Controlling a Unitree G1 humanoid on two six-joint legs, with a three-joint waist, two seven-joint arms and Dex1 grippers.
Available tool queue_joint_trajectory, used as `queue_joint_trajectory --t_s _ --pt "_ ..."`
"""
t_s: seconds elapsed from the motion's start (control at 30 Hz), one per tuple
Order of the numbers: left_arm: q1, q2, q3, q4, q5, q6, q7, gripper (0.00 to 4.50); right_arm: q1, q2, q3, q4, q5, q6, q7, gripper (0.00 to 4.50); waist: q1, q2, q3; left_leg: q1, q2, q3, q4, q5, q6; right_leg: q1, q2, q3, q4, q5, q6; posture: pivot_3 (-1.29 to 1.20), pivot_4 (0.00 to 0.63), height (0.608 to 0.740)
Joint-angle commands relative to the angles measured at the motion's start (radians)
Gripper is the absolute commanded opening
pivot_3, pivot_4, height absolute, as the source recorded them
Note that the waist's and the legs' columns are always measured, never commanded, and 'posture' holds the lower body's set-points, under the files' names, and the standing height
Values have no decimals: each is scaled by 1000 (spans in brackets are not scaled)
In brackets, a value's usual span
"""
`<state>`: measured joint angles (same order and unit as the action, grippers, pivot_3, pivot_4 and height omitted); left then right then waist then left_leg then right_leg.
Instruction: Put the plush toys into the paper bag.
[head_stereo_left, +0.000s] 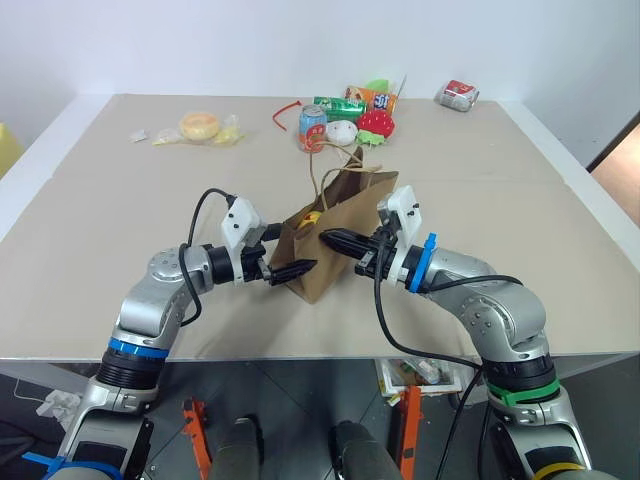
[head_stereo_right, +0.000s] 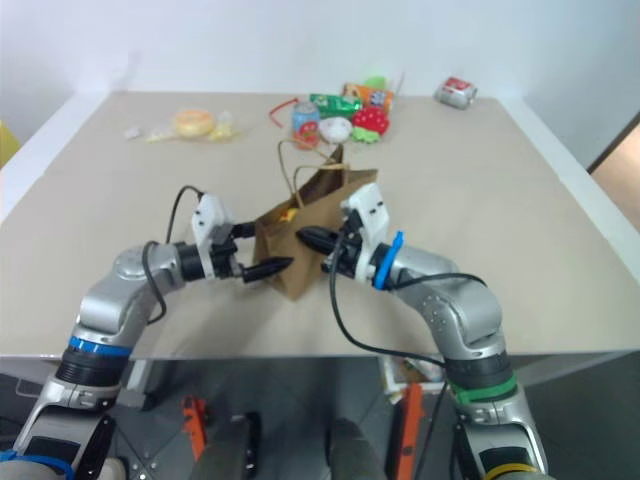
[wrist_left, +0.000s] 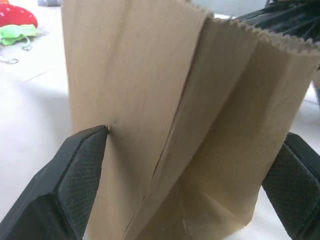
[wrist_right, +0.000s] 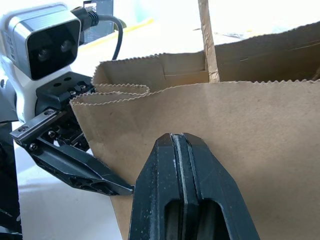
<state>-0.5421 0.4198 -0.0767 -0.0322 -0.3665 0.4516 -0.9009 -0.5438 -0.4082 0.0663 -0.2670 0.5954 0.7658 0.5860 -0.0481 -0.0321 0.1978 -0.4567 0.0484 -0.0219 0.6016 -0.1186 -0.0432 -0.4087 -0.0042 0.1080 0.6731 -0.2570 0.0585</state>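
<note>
The paper bag (head_stereo_left: 335, 225) stands mid-tabletop (head_stereo_left: 120, 240) between my arms; light and thin, it should crumple easily, so I would hold its stiffer folded side. My left fingers (wrist_left: 85, 165) are spread wide around its narrow end, one tip touching. My right fingers (wrist_right: 182, 200) are pressed together against its broad face, holding nothing.

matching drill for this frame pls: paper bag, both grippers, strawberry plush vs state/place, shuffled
Things:
1. paper bag
2. left gripper
3. right gripper
4. red strawberry plush

States/places:
A. fingers pressed together, against the bag's side
B. far side of the table, among the clutter
C. fingers spread wide, one on each side of the bag's end
D. standing upright between the two arms, handles up

Pairs: 1-D, 2-C, 3-A, 4-B
</note>
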Motion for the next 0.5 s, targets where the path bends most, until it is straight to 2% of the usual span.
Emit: queue_joint_trajectory --t_s 0.03,0.17,0.27,0.4,0.43,0.47,0.5 --pt "-13 1 -16 -105 32 63 89 4500 -24 8 -19 -12 2 -9 2 67 0 0 0 0 0 0 0 0 0 0 0 0 0 0 0 0 150 740" --pt "-21 -1 -23 -114 36 58 98 4500 -25 10 -17 -8 0 -11 4 67 0 0 0 0 0 0 0 0 0 0 0 0 0 0 0 0 150 740" --pt "-27 1 -20 -99 42 53 109 3795 -25 10 -17 -7 -1 -10 5 0 0 0 0 0 0 0 0 0 0 0 0 0 0 0 0 0 150 740" --pt "-26 7 -14 -79 43 34 107 2322 -22 7 -20 -8 -1 -9 6 0 0 0 0 0 0 0 0 0 0 0 0 0 0 0 0 0 150 740" --pt "-31 4 -8 -71 42 30 112 1728 -21 7 -21 -9 0 -8 6 0 0 0 0 0 0 0 0 0 0 0 0 0 0 0 0 0 150 740" --pt "-34 2 -3 -67 41 28 115 1620 -20 6 -22 -10 1 -7 6 0 0 0 0 0 0 0 0 0 0 0 0 0 0 0 0 0 150 740" --pt "-38 0 -1 -62 40 28 116 1262 -20 6 -24 -11 2 -7 6 0 0 0 0 0 0 0 0 0 0 0 0 0 0 0 0 0 150 740"
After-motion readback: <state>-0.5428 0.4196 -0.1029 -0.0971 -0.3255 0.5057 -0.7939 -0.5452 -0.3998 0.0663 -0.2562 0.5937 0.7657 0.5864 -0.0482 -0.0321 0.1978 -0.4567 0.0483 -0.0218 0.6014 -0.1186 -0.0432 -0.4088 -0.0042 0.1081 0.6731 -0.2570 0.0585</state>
